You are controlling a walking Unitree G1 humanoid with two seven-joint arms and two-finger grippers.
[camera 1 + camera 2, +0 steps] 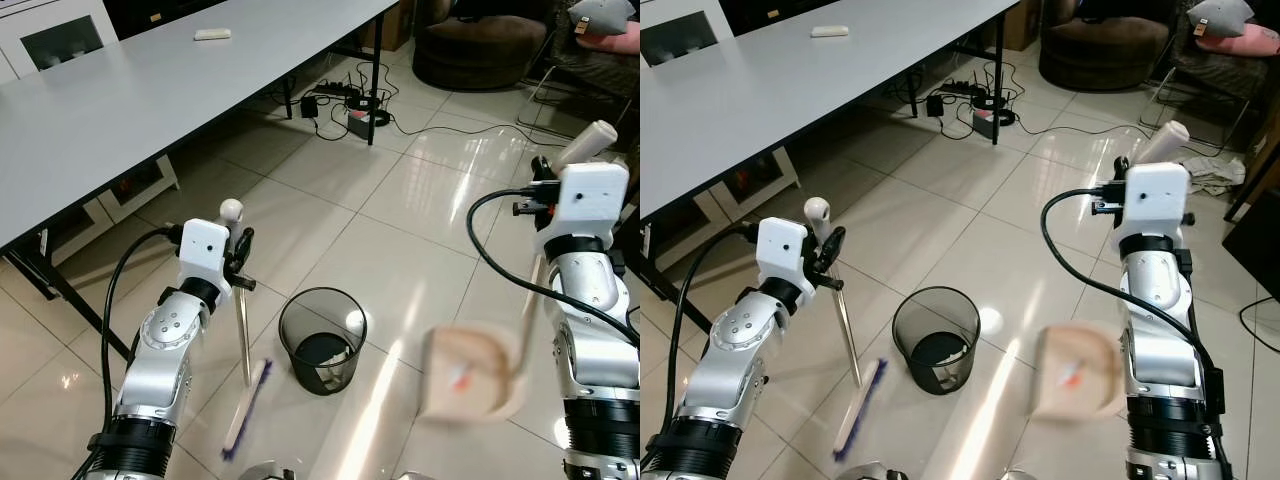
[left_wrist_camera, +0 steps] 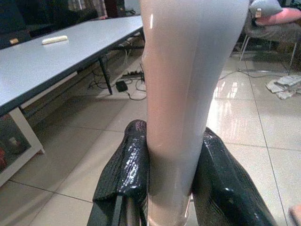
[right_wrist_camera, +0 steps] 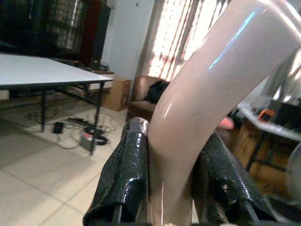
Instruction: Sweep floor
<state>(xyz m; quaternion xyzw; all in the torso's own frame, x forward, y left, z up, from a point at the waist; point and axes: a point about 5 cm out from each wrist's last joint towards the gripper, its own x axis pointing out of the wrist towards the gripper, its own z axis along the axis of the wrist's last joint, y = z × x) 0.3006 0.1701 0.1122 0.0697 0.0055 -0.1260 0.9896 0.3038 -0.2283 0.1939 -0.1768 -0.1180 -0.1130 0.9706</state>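
My left gripper [image 1: 241, 264] is shut on the pale handle of a broom [image 1: 242, 330], which the fingers [image 2: 130, 162] clamp from both sides. The handle slants down to its purple-bristled head [image 1: 246, 410] on the tiles, just left of a black mesh bin [image 1: 322, 340]. My right gripper [image 3: 171, 136] is shut on the curved pale handle [image 1: 590, 140] of a beige dustpan [image 1: 470, 375]. The pan hangs blurred to the right of the bin, level with its lower half, with a small red scrap inside.
A long grey table [image 1: 150, 90] with a small white object [image 1: 212, 34] stretches across the left and back. Cables and a power strip [image 1: 350, 100] lie by its far leg. A brown sofa [image 1: 480, 50] stands at the back right. Glossy tiles [image 1: 400, 220] lie open ahead.
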